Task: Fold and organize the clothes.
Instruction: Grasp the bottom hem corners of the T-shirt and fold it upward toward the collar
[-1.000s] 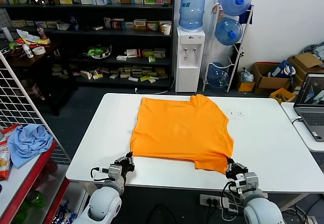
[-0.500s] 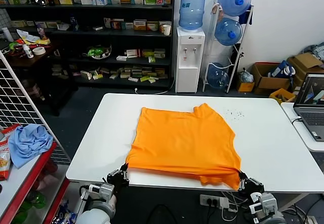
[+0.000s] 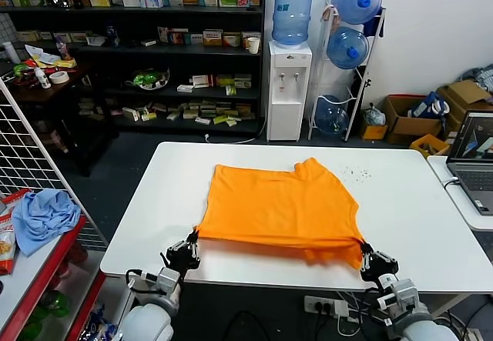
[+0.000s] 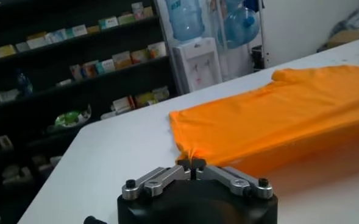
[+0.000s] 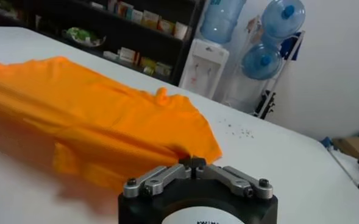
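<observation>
The orange T-shirt point(image 3: 281, 206) lies spread on the white table point(image 3: 416, 225), plain side up, no lettering showing. My left gripper point(image 3: 191, 242) is shut on its near left corner at the table's front edge; the pinched corner shows in the left wrist view point(image 4: 192, 159). My right gripper point(image 3: 365, 252) is shut on the near right corner, seen in the right wrist view point(image 5: 192, 159). The near hem is lifted a little off the table between the two grippers, and the shirt point(image 5: 100, 122) sags and wrinkles there.
A light blue cloth point(image 3: 42, 216) lies on the red rack at the left. A laptop point(image 3: 474, 160) stands on a side table at the right. A water dispenser point(image 3: 289, 87) and shelves stand behind the table.
Both grippers drew the shirt's near corners toward the front edge, then moved back a little over the table. The near hem now hangs looser and the shirt looks shorter front to back.
</observation>
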Controlling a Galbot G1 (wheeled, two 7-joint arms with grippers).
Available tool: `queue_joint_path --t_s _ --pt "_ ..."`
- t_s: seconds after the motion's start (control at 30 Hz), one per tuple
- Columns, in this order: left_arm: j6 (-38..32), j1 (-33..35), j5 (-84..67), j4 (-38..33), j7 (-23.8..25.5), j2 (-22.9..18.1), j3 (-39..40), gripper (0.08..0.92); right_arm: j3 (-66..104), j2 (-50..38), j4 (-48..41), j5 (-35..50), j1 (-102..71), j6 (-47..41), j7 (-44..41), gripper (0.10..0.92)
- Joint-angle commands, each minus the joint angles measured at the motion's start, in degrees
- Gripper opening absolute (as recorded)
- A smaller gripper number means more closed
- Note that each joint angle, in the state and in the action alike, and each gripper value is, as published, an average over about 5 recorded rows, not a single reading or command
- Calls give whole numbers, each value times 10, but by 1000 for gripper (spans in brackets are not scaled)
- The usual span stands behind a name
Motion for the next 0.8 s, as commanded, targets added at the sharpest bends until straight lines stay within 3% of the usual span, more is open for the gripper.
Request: queue_joint_path --t_s 0.03,0.37,0.5,0.8 --pt "-19 -104 18 88 3 -3 31 104 -34 -5 -87 -2 107 29 -3 125" --pt "-22 -171 6 176 12 -28 68 104 -99 8 -197 5 214 24 -12 145" --pt "-28 -167 -1 179 11 -35 64 136 -104 16 -206 12 223 13 -12 242" --pt "-14 -85 -81 102 -1 -12 36 386 -51 -9 -98 35 114 -34 -15 502"
